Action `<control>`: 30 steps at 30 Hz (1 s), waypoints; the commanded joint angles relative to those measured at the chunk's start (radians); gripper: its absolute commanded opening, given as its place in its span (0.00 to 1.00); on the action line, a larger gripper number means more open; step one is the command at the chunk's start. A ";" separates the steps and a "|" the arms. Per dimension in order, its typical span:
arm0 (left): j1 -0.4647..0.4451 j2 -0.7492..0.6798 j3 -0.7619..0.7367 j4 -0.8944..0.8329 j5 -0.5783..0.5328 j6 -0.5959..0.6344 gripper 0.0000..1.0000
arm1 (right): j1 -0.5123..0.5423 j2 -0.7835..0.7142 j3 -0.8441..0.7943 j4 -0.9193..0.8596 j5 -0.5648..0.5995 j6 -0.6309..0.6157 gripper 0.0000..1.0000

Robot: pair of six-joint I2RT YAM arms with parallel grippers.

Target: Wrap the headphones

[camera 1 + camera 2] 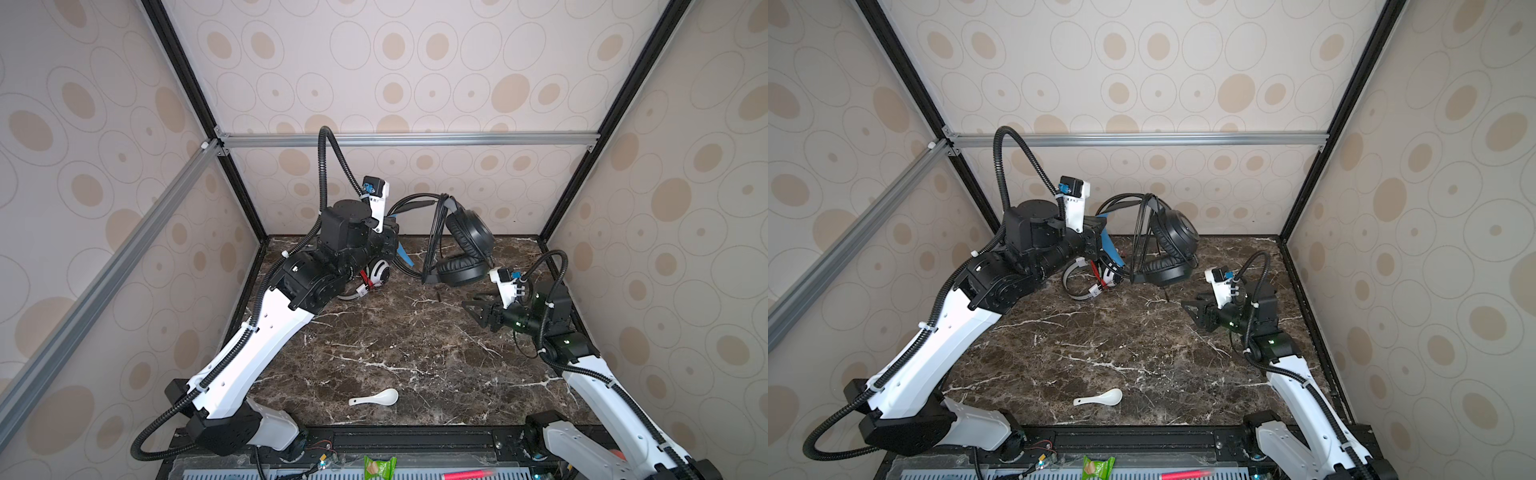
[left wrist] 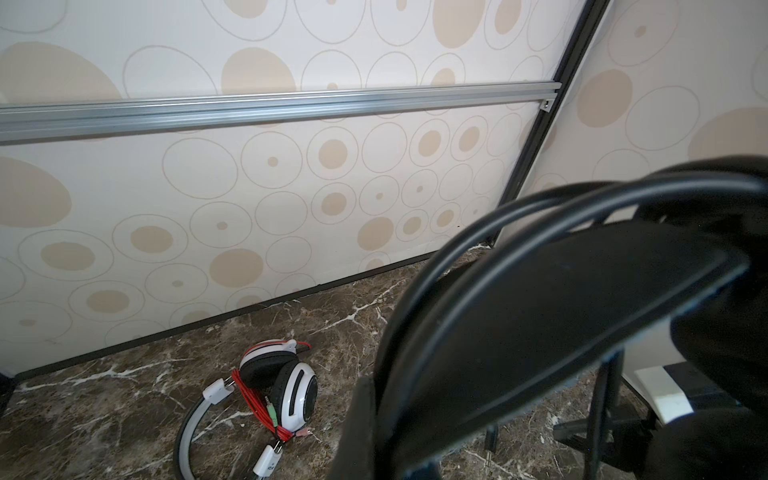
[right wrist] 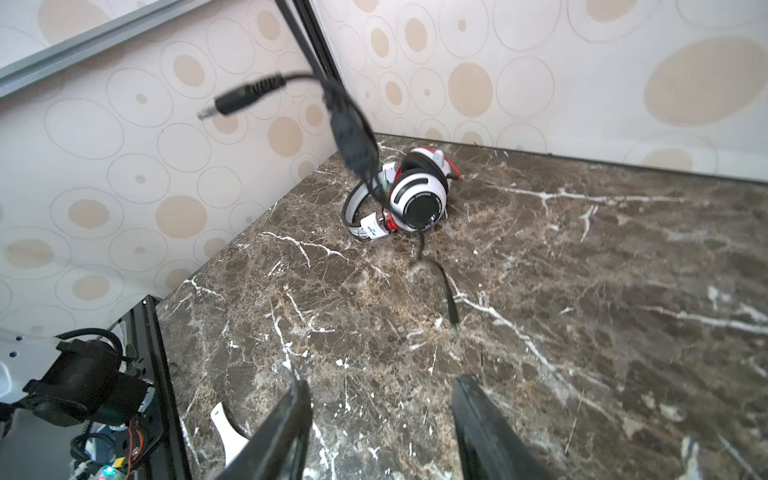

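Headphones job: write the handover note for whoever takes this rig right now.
Left gripper: shut on the black headset, holding it up by the band at the back of the table.
Right gripper: open, empty, over the table's right side.
White headset: lies on the table, red cord bundled on it; looks done.
Black cord: looped over the band; plug end hangs loose.
Left to do: secure the loose end, set the headset down.

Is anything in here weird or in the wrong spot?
Yes. A white spoon lies alone near the front of the table, which is odd because everything else here is headphones. Also, a plug on the cord of the black headphones dangles loose in the air instead of being tucked in.
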 commanded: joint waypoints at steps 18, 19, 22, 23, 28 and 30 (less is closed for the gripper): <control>0.005 0.054 0.111 0.111 0.186 -0.072 0.00 | 0.004 0.340 0.154 0.445 -0.123 0.186 0.65; 0.006 0.057 0.114 0.112 0.185 -0.073 0.00 | 0.005 0.359 0.165 0.459 -0.125 0.189 0.65; 0.005 0.070 0.133 0.107 0.187 -0.070 0.00 | 0.011 0.419 0.203 0.495 -0.149 0.207 0.65; 0.006 0.073 0.138 0.104 0.187 -0.070 0.00 | 0.013 0.438 0.213 0.506 -0.156 0.215 0.65; 0.006 0.082 0.153 0.099 0.187 -0.068 0.00 | 0.029 0.508 0.242 0.545 -0.186 0.235 0.65; 0.005 0.087 0.165 0.094 0.189 -0.064 0.00 | 0.039 0.525 0.241 0.552 -0.198 0.238 0.64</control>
